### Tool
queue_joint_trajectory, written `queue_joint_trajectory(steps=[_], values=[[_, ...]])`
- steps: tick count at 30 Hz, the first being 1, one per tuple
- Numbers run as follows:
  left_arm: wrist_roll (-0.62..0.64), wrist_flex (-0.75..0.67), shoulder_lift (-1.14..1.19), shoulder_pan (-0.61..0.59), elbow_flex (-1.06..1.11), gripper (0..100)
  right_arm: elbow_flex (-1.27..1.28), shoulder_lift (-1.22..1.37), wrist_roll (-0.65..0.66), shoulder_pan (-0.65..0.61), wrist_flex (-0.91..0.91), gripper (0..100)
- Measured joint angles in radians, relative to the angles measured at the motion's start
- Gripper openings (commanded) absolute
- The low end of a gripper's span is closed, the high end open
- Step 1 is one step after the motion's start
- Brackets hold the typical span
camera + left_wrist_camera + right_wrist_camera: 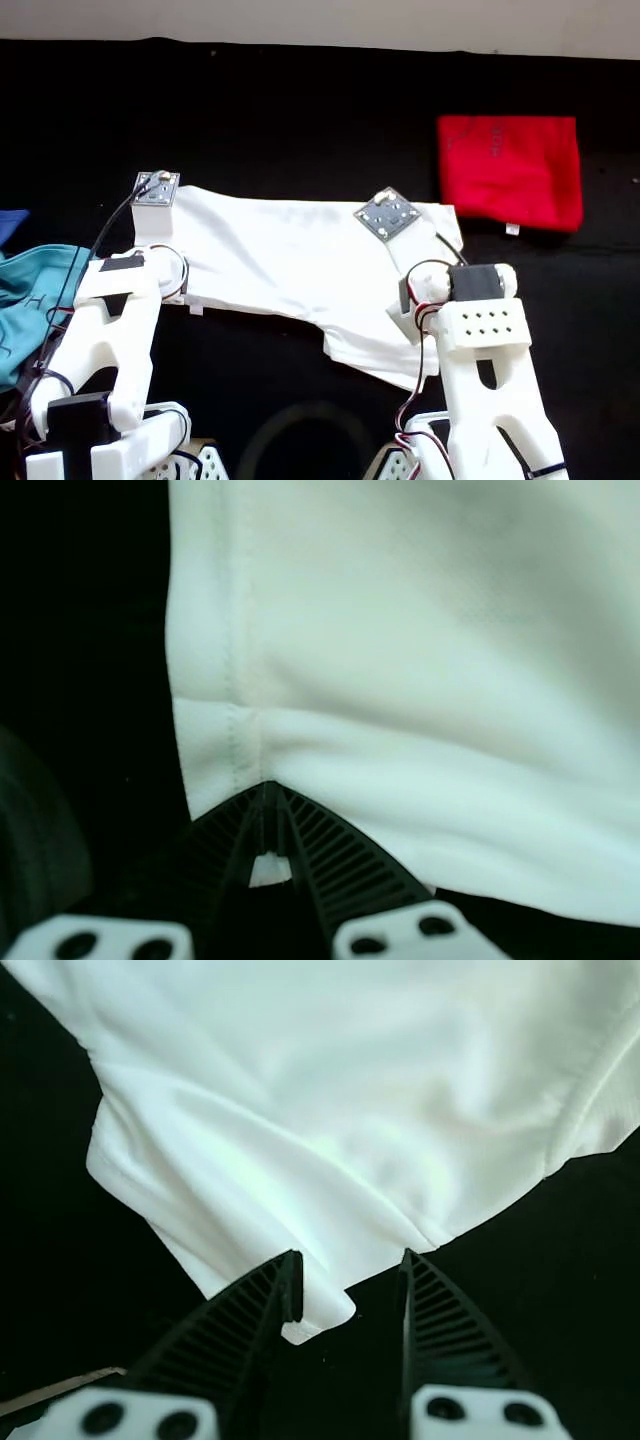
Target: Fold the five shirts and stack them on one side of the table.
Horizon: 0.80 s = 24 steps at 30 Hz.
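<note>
A white shirt (290,265) lies spread across the middle of the black table. My left gripper (155,195) stands at the shirt's near left corner. In the left wrist view it (268,792) is shut on the stitched hem (235,730), with a scrap of white cloth pinched between the fingers. My right gripper (390,218) is over the shirt's right part. Its fingers (270,1295) stand open astride a folded corner (320,1312) of the white shirt (340,1090). A folded red shirt (512,170) lies at the far right.
A crumpled teal shirt (35,300) lies at the left edge, with a bit of blue cloth (10,225) behind it. Bare black table (300,120) stretches behind the white shirt and in front between the two arm bases.
</note>
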Motion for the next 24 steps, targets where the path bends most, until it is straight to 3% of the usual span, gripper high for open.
queue_joint_trajectory(steps=[3,10,17,24], values=[[0.0,0.0,0.0,0.0,0.0,1,0.1,0.0,0.0,0.0,-0.107,0.3],[0.0,0.0,0.0,0.0,0.0,1,0.327,0.0,0.0,0.012,-0.259,0.5],[0.0,0.0,0.0,0.0,0.0,1,0.384,0.002,0.0,0.155,-0.532,0.5],[0.0,0.0,0.0,0.0,0.0,1,0.405,0.003,0.0,0.172,-0.562,0.5]])
